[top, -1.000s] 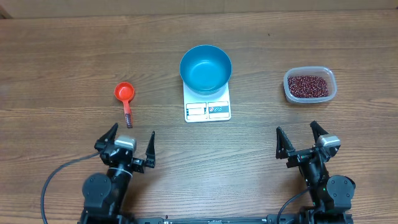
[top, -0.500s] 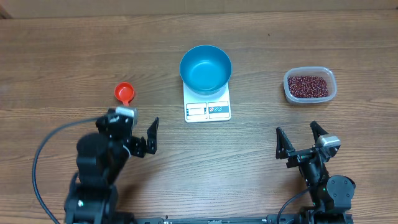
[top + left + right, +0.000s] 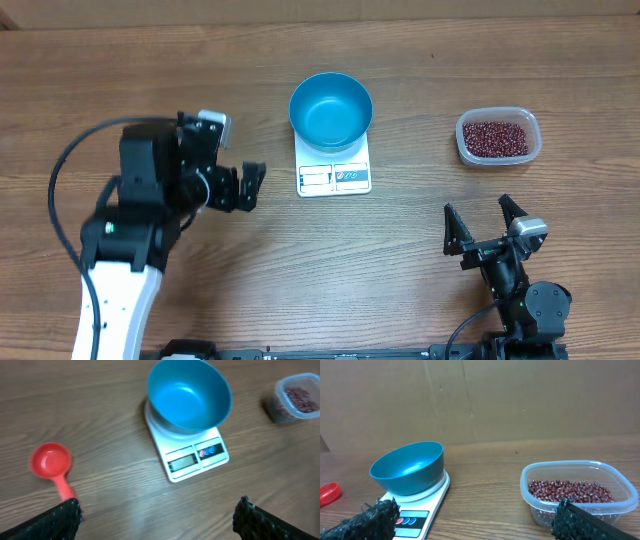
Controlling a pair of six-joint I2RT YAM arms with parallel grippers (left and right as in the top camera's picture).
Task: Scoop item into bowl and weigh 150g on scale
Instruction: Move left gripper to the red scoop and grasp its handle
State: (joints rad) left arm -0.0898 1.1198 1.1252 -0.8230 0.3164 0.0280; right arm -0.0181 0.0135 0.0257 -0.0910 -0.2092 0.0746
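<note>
Beans [image 3: 497, 138] lie in the clear tub [image 3: 535, 137], well right of the blue bowl [image 3: 331, 110] seated on the white scale [image 3: 334, 177] — its panel labels seem too blurred to read. Left gripper [image 3: 157, 510], right gripper [image 3: 478, 212]: jaws spread wide, grasping nothing.

Overhead straight down; wrist views oblique, nearer — scales differ.

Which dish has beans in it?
The clear plastic tub holds the beans; the blue bowl on the scale and the red scoop are empty.
</note>
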